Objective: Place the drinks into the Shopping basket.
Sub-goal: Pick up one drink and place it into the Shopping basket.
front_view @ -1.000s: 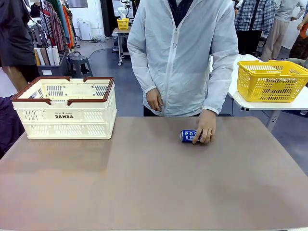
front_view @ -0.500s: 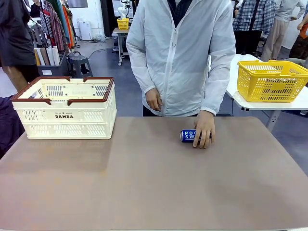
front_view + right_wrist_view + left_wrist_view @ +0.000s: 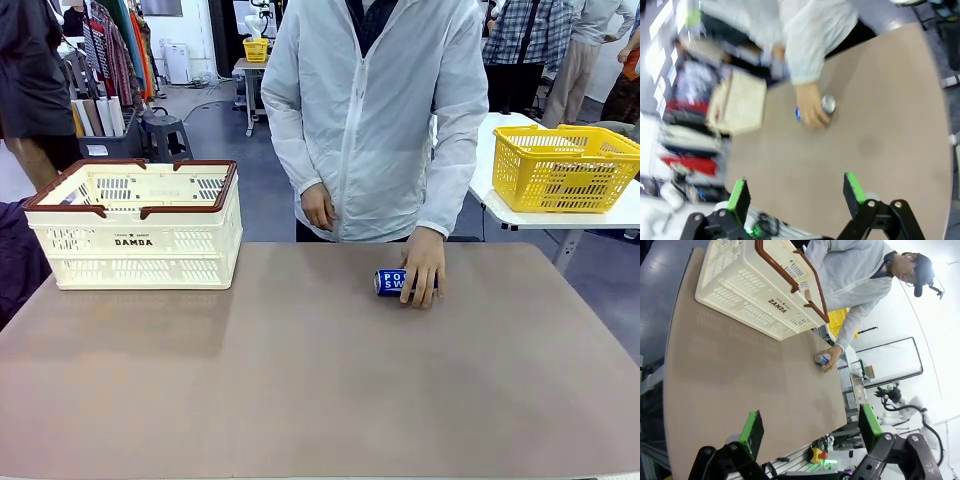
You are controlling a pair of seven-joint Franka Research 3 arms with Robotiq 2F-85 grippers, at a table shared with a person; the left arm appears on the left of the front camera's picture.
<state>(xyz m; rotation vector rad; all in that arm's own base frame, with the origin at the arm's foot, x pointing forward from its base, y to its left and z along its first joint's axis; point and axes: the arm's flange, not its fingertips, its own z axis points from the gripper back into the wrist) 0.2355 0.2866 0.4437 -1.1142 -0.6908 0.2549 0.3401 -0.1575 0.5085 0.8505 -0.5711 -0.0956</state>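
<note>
- Hardly anything is changing since a second ago: the person's hand (image 3: 424,268) is edging slightly toward the middle of the table, and the blue can (image 3: 391,281) under it is keeping its spot.
- That can is lying on its side near the far edge of the table (image 3: 320,390), right of the middle, with the hand covering its right end.
- The person's other hand (image 3: 320,208) is hanging by the jacket, off the table.
- Over at the far left corner, the Shopping basket (image 3: 135,240) is standing upright with its top open and its left side close to the table's left edge, well apart from the can.
- Bare tabletop is stretching between the basket and the can, and the whole near half is lying open as well.
- Seen from its own wrist, the left gripper (image 3: 810,424) is hanging high above the table, jaws standing wide with nothing between the green pads.
- Likewise the right gripper (image 3: 795,190) is hovering high, jaws spread wide and empty, and its wrist view is blurring.
- Beyond the far right corner, a yellow mesh basket (image 3: 565,168) is sitting on a separate white table.
</note>
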